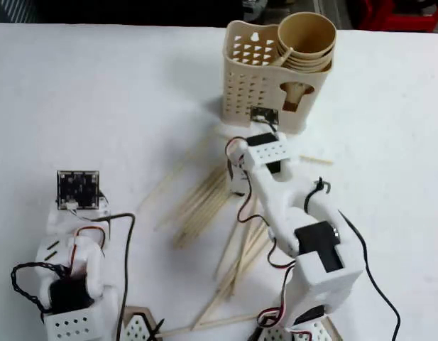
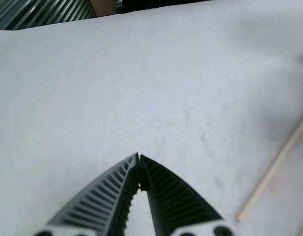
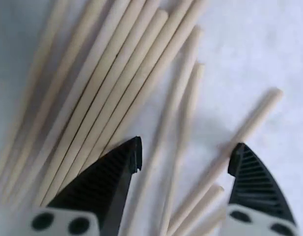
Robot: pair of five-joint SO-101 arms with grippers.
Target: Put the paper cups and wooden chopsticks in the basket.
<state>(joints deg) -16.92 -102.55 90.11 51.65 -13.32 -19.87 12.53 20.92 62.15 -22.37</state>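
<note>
From above, you are seeing stacked tan paper cups (image 1: 307, 39) sitting in the beige perforated plastic basket (image 1: 254, 78), with pale wooden chopsticks (image 1: 204, 202) lying scattered on the white table (image 1: 98, 92). In the left wrist view, your left gripper (image 2: 139, 160) is pinching shut on nothing. In the right wrist view, your right gripper (image 3: 186, 152) is hanging spread wide over the chopsticks.

Cups (image 1: 308, 37) in basket (image 1: 250, 88), chopsticks (image 1: 201, 204) before it

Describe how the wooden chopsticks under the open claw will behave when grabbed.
The chopsticks look round and thin, so a nudge would probably roll them across the table. They lie packed side by side, so the open right claw may pinch several at once. Slim wood is likely light and stiff, yet could pivot if gripped off-centre.
</note>
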